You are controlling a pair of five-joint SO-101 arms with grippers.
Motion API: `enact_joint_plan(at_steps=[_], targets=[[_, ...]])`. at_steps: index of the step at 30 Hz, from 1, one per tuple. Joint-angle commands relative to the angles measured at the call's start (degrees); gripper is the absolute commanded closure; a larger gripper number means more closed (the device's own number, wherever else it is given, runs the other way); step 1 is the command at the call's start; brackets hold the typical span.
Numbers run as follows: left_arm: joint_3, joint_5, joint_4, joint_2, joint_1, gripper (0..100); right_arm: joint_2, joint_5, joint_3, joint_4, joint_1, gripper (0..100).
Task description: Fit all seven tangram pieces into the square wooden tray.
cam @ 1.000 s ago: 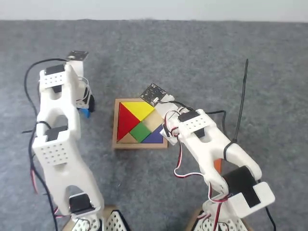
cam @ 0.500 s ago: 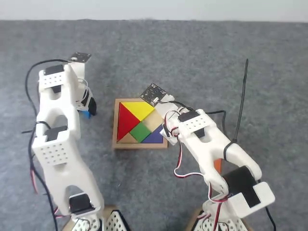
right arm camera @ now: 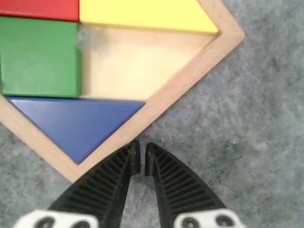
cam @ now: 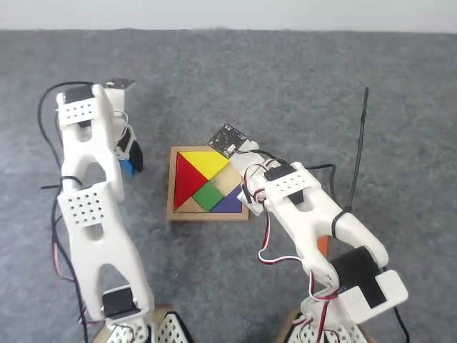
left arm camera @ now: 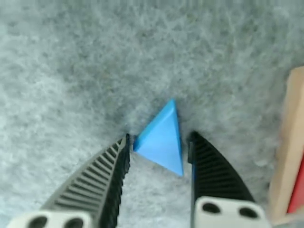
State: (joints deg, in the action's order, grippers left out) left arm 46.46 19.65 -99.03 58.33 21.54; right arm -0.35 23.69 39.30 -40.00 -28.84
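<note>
The square wooden tray lies mid-table holding a red triangle, a yellow triangle, a green square and a dark blue triangle. A pale patch sits between the green and yellow pieces. Left of the tray, my left gripper is open around a light blue triangle, one finger on each side, just above the grey carpet; from above the piece peeks out under that arm. My right gripper is shut with nothing in it, just outside the tray rim beside the dark blue triangle.
Grey carpet covers the table. A thin black rod stands up at the right, beside the right arm. Loose wires hang off both arms. The tray's edge lies close to the left gripper.
The left arm's upper links have shifted back and up while its gripper stays at the light blue triangle. The right arm and the tray have not moved.
</note>
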Motion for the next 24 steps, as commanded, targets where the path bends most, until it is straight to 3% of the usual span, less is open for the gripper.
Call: enact_joint_plan(at_steps=[1,24], targets=[[2.9,-2.7,-1.4,0.7,-0.2,84,-0.1,0.6,-3.1,0.2,0.7,96.9],[1.6,-5.5,-0.5,-1.5,-0.3,91,0.0,0.7,-3.1,0.4,0.7,96.9]])
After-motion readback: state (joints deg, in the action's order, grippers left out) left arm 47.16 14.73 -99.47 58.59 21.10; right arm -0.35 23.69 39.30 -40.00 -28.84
